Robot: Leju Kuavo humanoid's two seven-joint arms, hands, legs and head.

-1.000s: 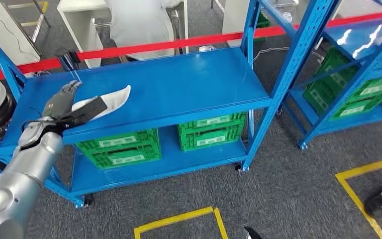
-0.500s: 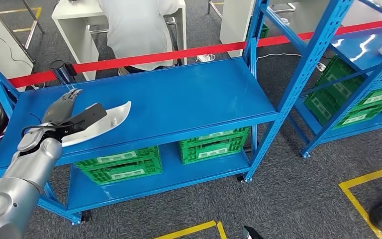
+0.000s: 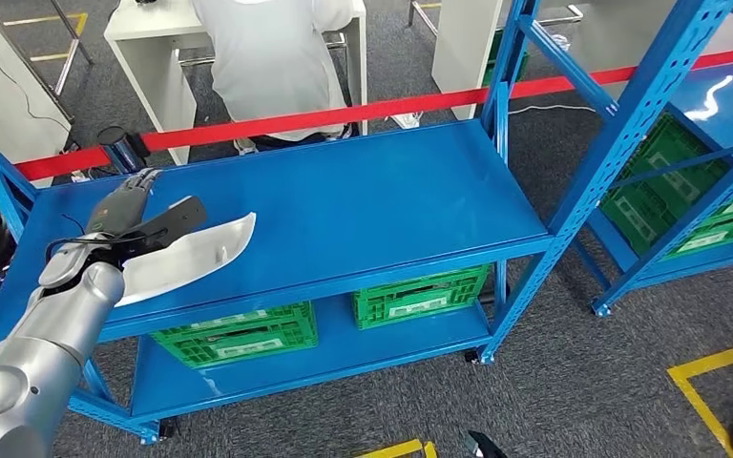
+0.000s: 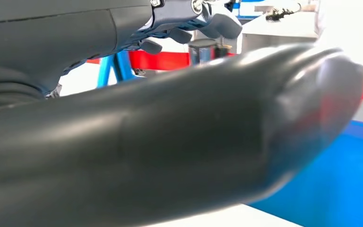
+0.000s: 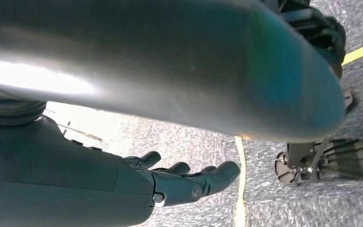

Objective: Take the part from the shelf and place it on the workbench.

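Left hand (image 3: pixel 129 224) is open over the part (image 3: pixel 191 256) — a long, curved white piece — with the dark thumb laid across its top and the fingers stretched out behind it. That piece is at the front left of the blue shelf, by the top board; whether it touches the board cannot be told. Right hand (image 5: pixel 189 182) hangs low above grey carpet, holding nothing, its fingers apart and only slightly bent.

Below the top board, two green crates (image 3: pixel 234 334) sit side by side on the lower level. A red barrier tape (image 3: pixel 324 114) runs behind the rack, and beyond it a person in white (image 3: pixel 272 57) sits at a white table (image 3: pixel 153 38). To the right stands a second blue rack (image 3: pixel 668 86) with more green crates — its upright posts rise close beside the first shelf's right end.
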